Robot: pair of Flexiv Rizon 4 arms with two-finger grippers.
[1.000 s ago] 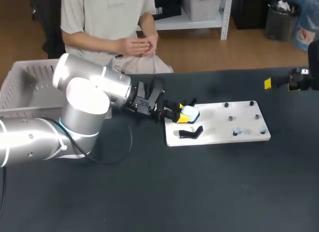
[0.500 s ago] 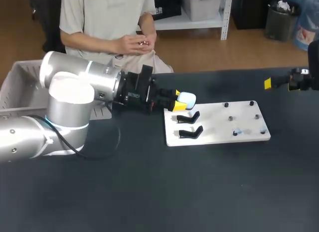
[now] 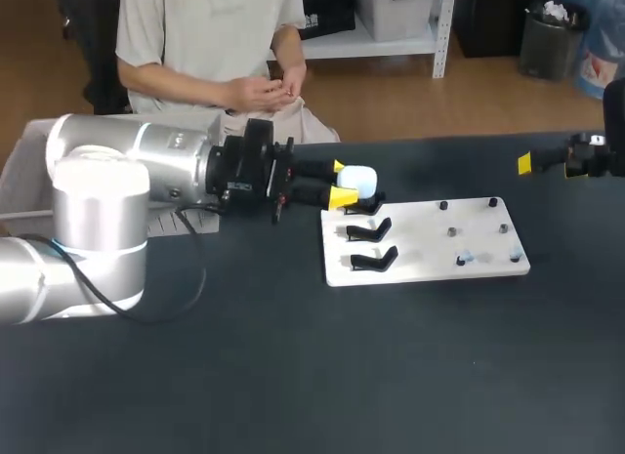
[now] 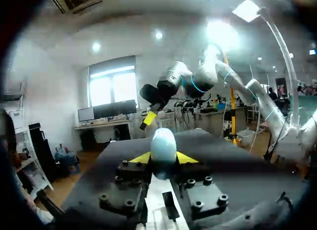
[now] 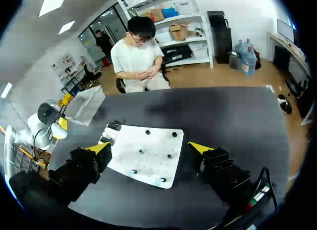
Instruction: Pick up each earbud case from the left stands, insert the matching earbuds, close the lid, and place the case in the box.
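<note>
My left pincer (image 3: 344, 182) is clamped on a pale, rounded earbud case (image 3: 359, 180), with one yellow tip pressing each side. From the left wrist, the case (image 4: 163, 141) stands on end between the tips of that pincer (image 4: 163, 159).

The case is off its stand and in my grip, over the far left corner of the white board (image 3: 430, 268). The board lies on the dark worktop (image 3: 293, 376), right of the middle. Three black stands (image 3: 376, 261) sit in a row along the board's left edge, and small black pegs (image 3: 492, 202) dot its right half.

A white slatted box (image 3: 20, 166) sits at the worktop's far left corner, behind my left arm.

My right pincer (image 3: 527, 164) hangs at the worktop's far right edge. From its own wrist, the pincer (image 5: 148, 148) has its fingers spread wide, gripping nothing. The board (image 5: 153, 165) lies beneath them, and the box (image 5: 84, 105) is beyond it.
</note>
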